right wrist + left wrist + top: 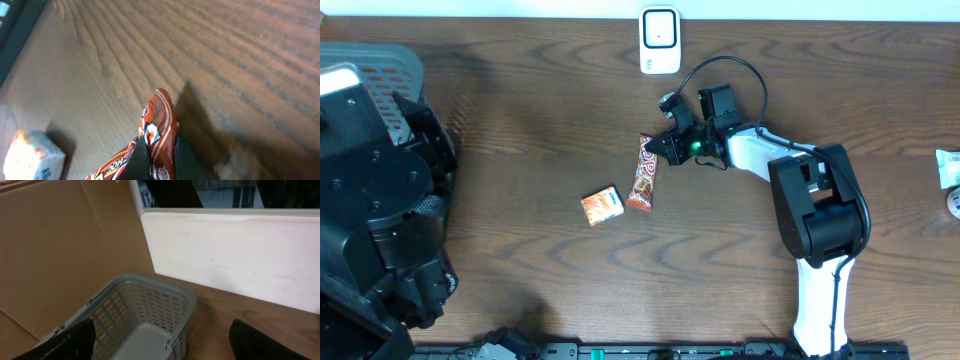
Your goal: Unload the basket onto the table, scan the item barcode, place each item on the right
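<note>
Right gripper (161, 152) pinches snack (160, 112); basket (150, 305) upright.

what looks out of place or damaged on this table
Nothing is spilled or broken. The one oddity is the snack bar: the right claw is shut on one end of it, so the wrapper bunches up in the grip. The small orange box beside it lies at a slant.
</note>
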You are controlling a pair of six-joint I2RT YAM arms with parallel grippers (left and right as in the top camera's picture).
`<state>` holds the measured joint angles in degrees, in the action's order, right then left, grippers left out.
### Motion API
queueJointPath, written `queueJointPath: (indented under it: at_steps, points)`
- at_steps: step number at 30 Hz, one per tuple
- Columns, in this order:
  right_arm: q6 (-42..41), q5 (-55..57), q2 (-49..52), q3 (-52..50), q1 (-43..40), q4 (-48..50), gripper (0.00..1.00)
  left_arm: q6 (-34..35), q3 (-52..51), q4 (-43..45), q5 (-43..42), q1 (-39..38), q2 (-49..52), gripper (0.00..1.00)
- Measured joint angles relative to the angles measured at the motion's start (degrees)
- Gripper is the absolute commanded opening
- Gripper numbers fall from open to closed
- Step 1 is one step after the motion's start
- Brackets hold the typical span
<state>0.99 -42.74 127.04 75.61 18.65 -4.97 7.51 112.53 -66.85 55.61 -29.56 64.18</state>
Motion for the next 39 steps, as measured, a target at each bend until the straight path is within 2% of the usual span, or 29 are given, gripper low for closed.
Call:
queueJointPath:
  at_steps: [5, 8, 11, 15, 19, 22, 30, 39]
  points:
    - [-0.11, 2.62, -2.75, 0.59, -1.2, -8.87, 0.01, 0.0, 0.0, 0.0, 0.0, 0.0, 0.0, 0.86]
    - [-0.13, 11.67, -7.26, 0.39, -2.14, -14.25, 0.01, 0.0, 0.0, -0.02, 0.0, 0.0, 0.0, 0.86]
    - [-0.13, 26.8, -14.51, 0.35, -2.45, -18.88, 0.01, 0.0, -0.02, 0.0, 0.0, 0.0, 0.0, 0.86]
    - [-0.11, 55.1, -24.68, 0.39, -0.76, -20.96, 0.01, 0.0, -0.02, 0.0, 0.0, 0.0, 0.0, 0.86]
    - [0.2, 78.62, -27.02, 0.5, 1.81, -19.08, 0.01, 0.0, -0.02, 0.02, 0.0, 0.0, 0.0, 0.86]
    - [3.04, 90.82, -25.75, 0.5, 3.21, -15.98, 0.01, 0.0, 0.0, 0.0, 0.0, 0.0, 0.0, 0.86]
    - [13.73, 107.16, -20.11, 0.48, 6.82, -12.02, 0.02, 0.0, -0.02, 0.0, 0.0, 0.0, 0.0, 0.86]
    - [17.97, 111.49, -8.37, 0.48, 18.6, -11.87, 0.01, 0.0, -0.02, -0.02, 0.0, 0.0, 0.0, 0.86]
